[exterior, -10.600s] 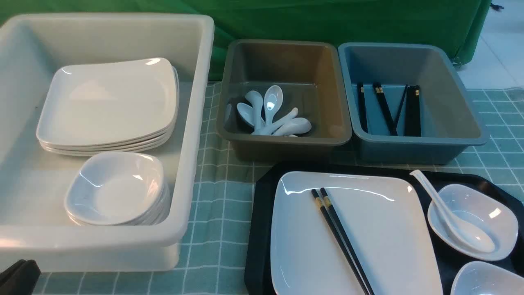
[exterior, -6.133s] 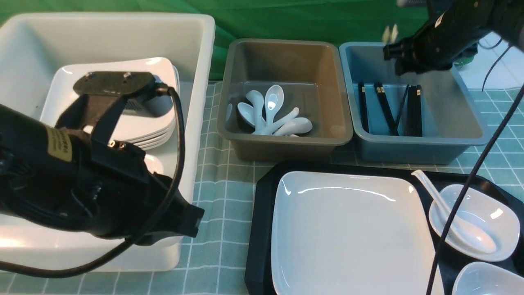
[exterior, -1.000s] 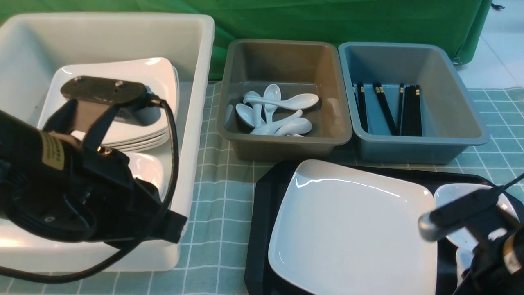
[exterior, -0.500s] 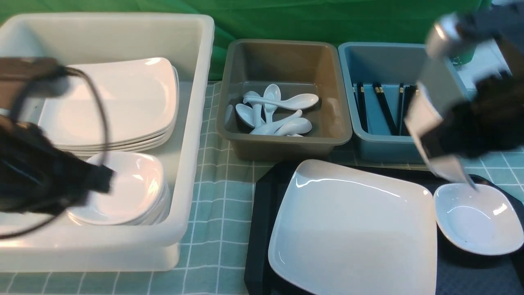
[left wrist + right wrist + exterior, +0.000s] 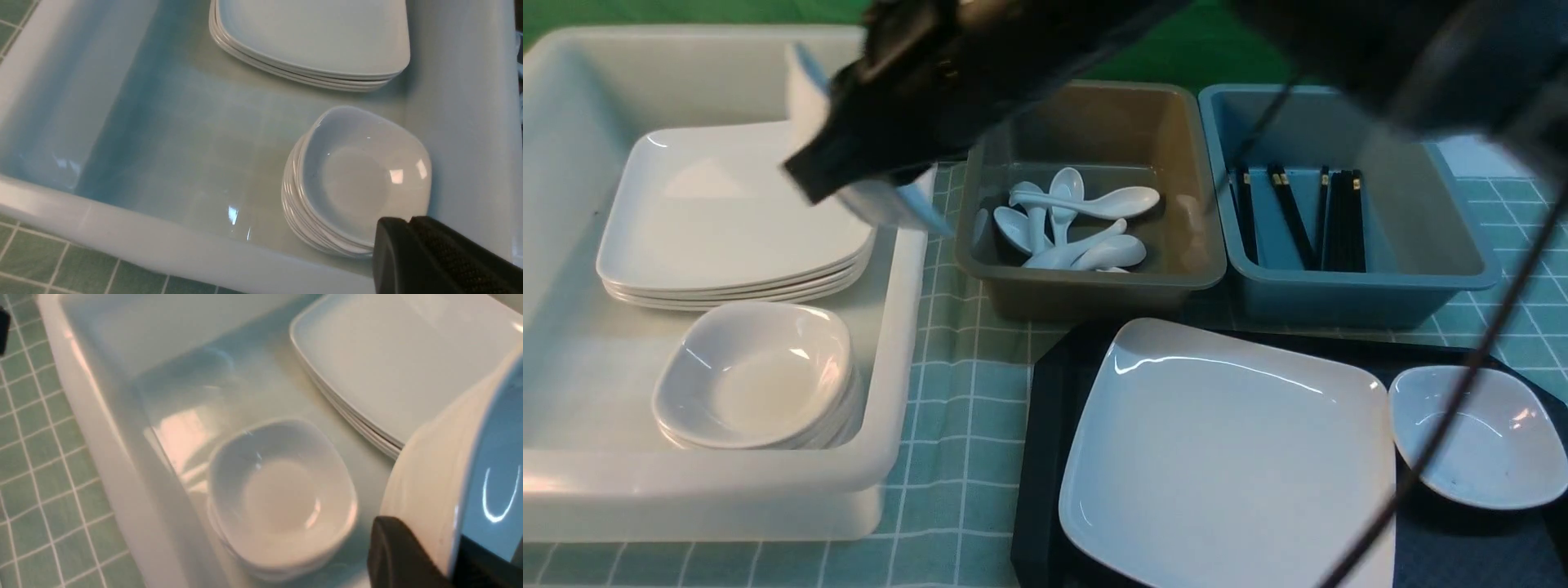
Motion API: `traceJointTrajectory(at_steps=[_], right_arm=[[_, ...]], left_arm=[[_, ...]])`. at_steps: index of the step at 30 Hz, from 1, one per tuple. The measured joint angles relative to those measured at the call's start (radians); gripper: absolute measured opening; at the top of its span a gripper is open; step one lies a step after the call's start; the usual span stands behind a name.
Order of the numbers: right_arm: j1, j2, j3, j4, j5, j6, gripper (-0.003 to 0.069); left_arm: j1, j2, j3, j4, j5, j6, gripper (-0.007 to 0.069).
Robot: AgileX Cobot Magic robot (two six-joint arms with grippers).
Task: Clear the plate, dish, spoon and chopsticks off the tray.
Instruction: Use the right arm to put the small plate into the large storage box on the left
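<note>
We find the light fairly even and moderately bright. A thin, curved glare runs along the top of the plate [image 5: 1225, 457], and small highlights dot the dish [image 5: 1478, 437] on the tray [image 5: 1045, 408], with dark shadow beneath it. The raised arm [image 5: 1029, 73] is smeared by motion blur. Our left wrist view looks sharper; our right one is soft, its stacked bowls [image 5: 282, 494] blurred.

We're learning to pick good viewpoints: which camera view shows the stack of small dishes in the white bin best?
The left wrist view: the stack appears sharp, its layered rims visible, though a gripper finger overlaps its edge. The front view shows it clearly but more from the side; the right wrist view shows it blurred.
</note>
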Motion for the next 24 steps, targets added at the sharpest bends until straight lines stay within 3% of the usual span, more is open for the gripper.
traceJointTrajectory(at_steps=[10, 13, 15, 17, 18, 21, 24], right_arm=[[0.108, 0.275, -0.154, -0.101, -0.013, -0.057, 0.0066], [0.127, 0.300, -0.154, -0.121, -0.025, -0.074, 0.0111], [0.139, 0.307, -0.154, -0.139, -0.019, -0.081, 0.0199], [0.145, 0.308, -0.157, -0.152, 0.012, -0.066, 0.0342], [0.145, 0.308, -0.157, -0.152, 0.012, -0.061, 0.0370], [0.145, 0.304, -0.188, -0.159, 0.106, 0.011, 0.0572], [0.145, 0.277, -0.232, -0.184, 0.243, 0.085, 0.0622]], left_arm=[[0.000, -0.024, 0.000, 0.001, -0.002, 0.004, 0.0010], [0.000, -0.025, 0.000, 0.007, -0.002, 0.008, 0.0010], [0.000, -0.025, 0.000, 0.012, -0.002, 0.009, 0.0010], [0.000, -0.025, 0.000, 0.017, -0.002, 0.009, 0.0010], [0.000, -0.025, 0.000, 0.017, -0.002, 0.009, 0.0010], [0.000, -0.025, 0.000, 0.018, -0.002, 0.010, 0.0010], [0.000, -0.025, 0.000, 0.021, -0.002, 0.010, 0.0010]])
